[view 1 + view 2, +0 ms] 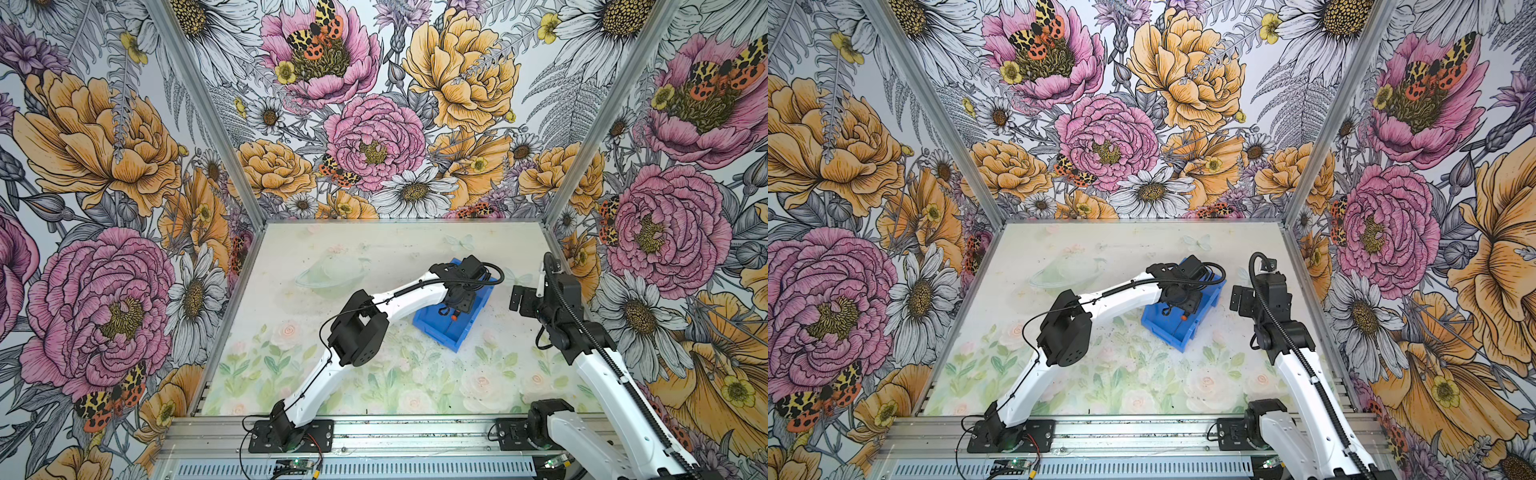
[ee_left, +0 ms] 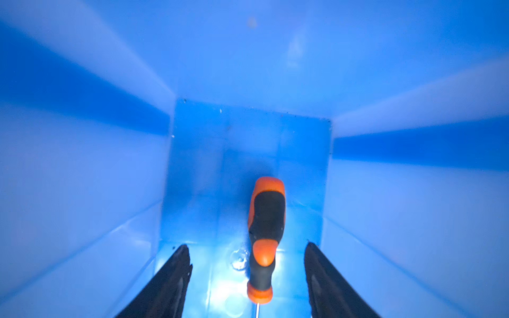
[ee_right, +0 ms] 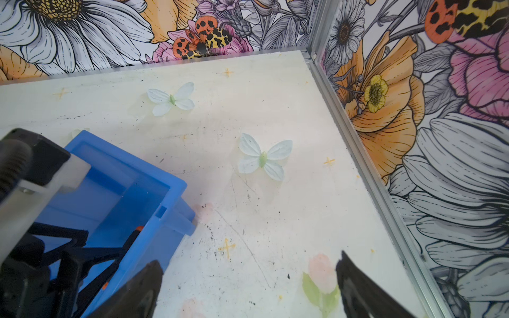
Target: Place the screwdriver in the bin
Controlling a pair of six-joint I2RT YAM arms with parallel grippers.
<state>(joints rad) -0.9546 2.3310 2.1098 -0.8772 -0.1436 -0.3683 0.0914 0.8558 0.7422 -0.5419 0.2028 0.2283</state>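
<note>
Screwdriver (image 2: pixel 265 239) flat on floor of blue bin (image 2: pixel 82 165), between the 2 spread fingers of left gripper (image 2: pixel 247 246), touching neither; right gripper (image 3: pixel 248 258) likewise spread, empty, above table (image 3: pixel 248 110) just right of bin.

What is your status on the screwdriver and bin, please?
Left tool open, down inside bin. Screwdriver in bin, not gripped. Right tool open, empty, beside bin. Nothing in the way.
</note>
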